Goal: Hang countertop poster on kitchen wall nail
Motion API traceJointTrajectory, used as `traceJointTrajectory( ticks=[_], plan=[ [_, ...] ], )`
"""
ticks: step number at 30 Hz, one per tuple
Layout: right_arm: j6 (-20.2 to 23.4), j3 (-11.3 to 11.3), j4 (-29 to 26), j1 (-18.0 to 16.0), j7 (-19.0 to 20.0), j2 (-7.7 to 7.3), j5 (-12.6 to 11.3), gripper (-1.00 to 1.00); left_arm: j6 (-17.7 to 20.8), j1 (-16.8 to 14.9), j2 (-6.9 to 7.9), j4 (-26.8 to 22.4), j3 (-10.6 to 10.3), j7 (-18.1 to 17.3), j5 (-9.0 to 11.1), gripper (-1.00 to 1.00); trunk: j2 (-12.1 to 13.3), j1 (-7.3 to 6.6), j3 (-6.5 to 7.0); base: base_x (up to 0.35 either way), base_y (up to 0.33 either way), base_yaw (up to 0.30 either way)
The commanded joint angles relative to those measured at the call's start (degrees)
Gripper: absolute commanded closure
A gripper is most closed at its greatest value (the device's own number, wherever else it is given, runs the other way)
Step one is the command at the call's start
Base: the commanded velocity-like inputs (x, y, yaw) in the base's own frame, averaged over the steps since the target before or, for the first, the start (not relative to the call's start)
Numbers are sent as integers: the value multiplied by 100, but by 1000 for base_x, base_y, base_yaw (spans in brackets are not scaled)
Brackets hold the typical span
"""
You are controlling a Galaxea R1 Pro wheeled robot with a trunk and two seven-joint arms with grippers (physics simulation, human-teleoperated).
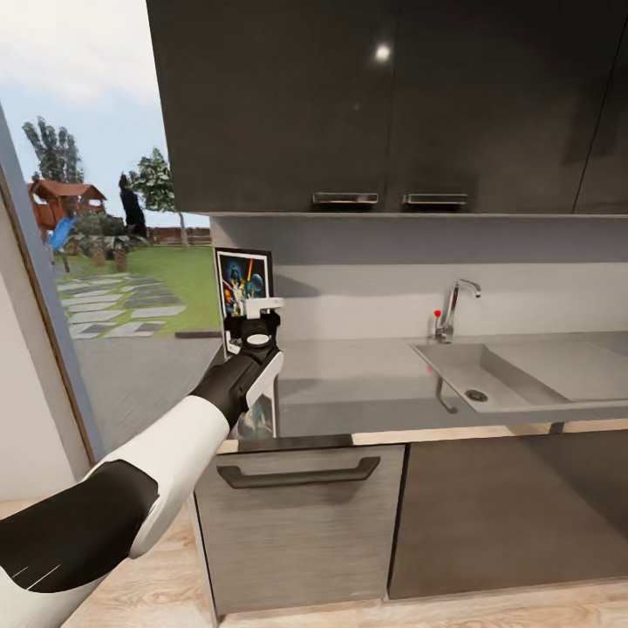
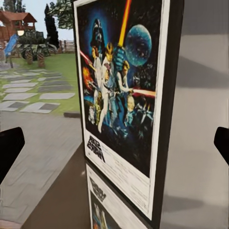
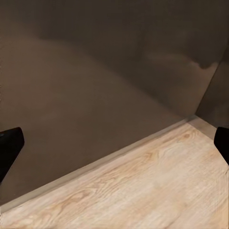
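Glossy grey kitchen countertop (image 1: 366, 384) bearing upright poster (image 1: 243, 288)

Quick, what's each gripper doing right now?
Left gripper: open, facing the upright poster, not gripping it.
Right gripper: open, holding nothing.

Dark wall cabinets (image 1: 384, 96), steel sink (image 1: 488, 375), chrome tap (image 1: 455, 307), wooden floor (image 3: 157, 191)

Poster (image 2: 125, 90): dark blue scene, white border, black frame. Bench (image 1: 366, 384): glossy grey. Floor (image 3: 157, 191): pale woodgrain.
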Motion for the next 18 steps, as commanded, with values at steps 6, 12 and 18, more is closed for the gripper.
traceJointTrajectory(
  ticks=[6,12,18],
  plan=[
    [-6,8,16,2,-24,0,3,-100,19,-7,0,84,-25,39,11,-100,-3,3,-6,313,0,0],
    [-6,8,23,2,-24,-1,4,-100,16,-7,0,97,-25,39,14,-100,-3,3,-6,194,0,0],
    [-5,15,25,2,-24,-2,4,-100,16,-7,0,100,-30,39,12,-100,-3,3,-6,176,-57,0]
  ],
)
